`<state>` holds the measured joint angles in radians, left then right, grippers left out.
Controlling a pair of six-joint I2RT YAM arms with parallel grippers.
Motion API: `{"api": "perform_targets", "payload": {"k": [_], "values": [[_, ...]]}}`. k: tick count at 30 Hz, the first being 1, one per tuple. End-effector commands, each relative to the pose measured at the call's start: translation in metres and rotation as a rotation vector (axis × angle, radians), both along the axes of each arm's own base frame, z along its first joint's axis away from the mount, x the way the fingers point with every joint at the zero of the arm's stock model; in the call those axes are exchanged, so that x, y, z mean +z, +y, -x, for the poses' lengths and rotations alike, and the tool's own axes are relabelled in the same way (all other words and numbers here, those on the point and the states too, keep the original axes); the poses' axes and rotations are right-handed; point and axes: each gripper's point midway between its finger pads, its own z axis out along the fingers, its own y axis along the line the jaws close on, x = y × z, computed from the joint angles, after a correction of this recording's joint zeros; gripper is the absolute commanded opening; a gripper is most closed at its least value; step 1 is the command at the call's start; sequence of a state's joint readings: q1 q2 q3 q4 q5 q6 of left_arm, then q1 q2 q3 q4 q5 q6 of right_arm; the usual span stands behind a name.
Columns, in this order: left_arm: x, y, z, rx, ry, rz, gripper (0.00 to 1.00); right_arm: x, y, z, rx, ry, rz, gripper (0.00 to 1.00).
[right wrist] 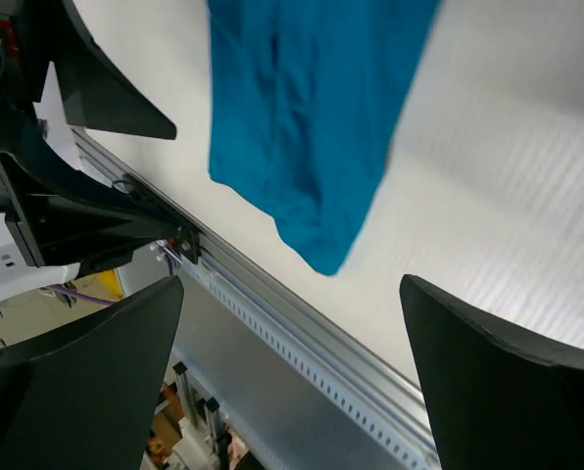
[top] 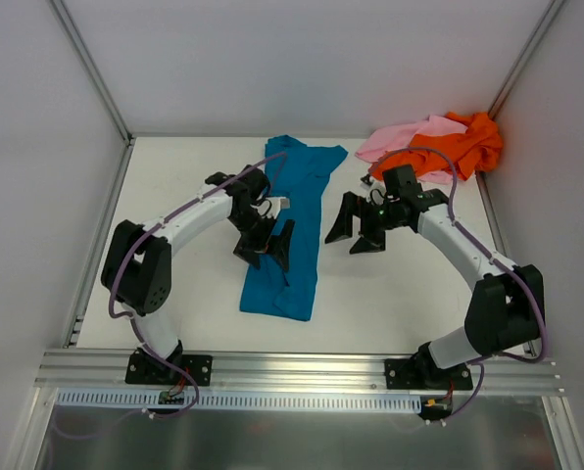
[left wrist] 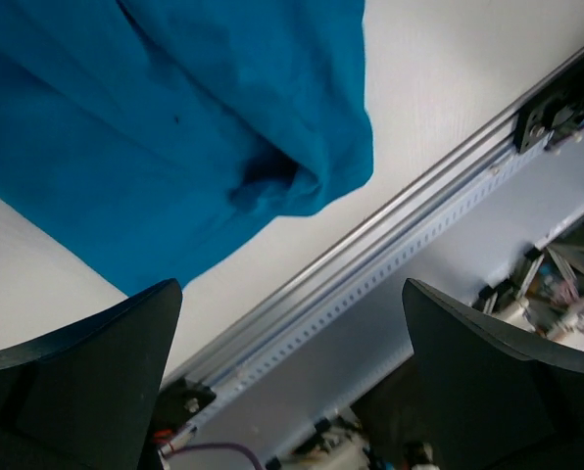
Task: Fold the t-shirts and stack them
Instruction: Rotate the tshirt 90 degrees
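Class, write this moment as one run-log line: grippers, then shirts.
left gripper: open, empty, over teal shirt | right gripper: open, empty, beside it | orange shirt, pink shirt: heaped, far right corner

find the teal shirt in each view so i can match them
Top external: the teal shirt lies as a long strip mid-picture.
Left wrist: the teal shirt fills the upper left.
Right wrist: the teal shirt is at top centre, a corner pointing down.
Shared landmark: the aluminium rail along the near edge.

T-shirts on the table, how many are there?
3. The teal shirt lies lengthwise at the centre; the orange shirt and the pink shirt are heaped together in the far right corner. That heap could hide another.
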<state>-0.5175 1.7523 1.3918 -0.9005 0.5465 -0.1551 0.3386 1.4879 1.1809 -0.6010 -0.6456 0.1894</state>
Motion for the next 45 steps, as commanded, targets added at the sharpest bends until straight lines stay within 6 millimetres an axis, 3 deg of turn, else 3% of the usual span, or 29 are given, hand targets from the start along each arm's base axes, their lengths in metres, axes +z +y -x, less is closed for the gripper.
{"api": "perform_targets", "payload": {"k": [1, 3, 10, 12, 17, 20, 24, 31, 45], "values": [[0.003, 0.001, 0.045, -0.03, 0.182, -0.014, 0.99, 0.021, -0.01, -0.001, -0.016, -0.113, 0.025, 1.0], [-0.001, 0.003, 0.062, -0.036, 0.232, -0.009, 0.99, 0.021, -0.012, -0.002, -0.016, -0.119, 0.04, 0.99], [-0.009, 0.011, 0.091, -0.005, 0.258, 0.043, 0.99, 0.013, -0.01, -0.003, -0.016, -0.098, 0.041, 1.0], [-0.018, 0.018, 0.098, 0.007, 0.251, 0.024, 0.99, 0.008, -0.007, 0.002, -0.019, -0.076, 0.022, 1.0], [-0.028, 0.038, 0.111, 0.048, 0.195, -0.031, 0.99, -0.029, 0.002, 0.035, -0.011, 0.004, -0.002, 1.0], [-0.019, 0.038, 0.102, 0.088, 0.108, -0.012, 0.99, -0.04, 0.015, 0.051, 0.029, 0.033, -0.007, 1.0], [0.014, 0.04, 0.078, 0.165, -0.088, 0.038, 0.99, -0.044, 0.052, 0.063, 0.111, 0.05, -0.013, 1.0], [0.025, 0.051, 0.081, 0.215, -0.125, 0.022, 0.99, -0.056, 0.094, 0.082, 0.212, 0.078, 0.009, 1.0], [0.045, 0.064, 0.084, 0.244, -0.181, -0.001, 0.99, -0.121, 0.131, 0.102, 0.291, 0.19, 0.047, 0.99]]}}
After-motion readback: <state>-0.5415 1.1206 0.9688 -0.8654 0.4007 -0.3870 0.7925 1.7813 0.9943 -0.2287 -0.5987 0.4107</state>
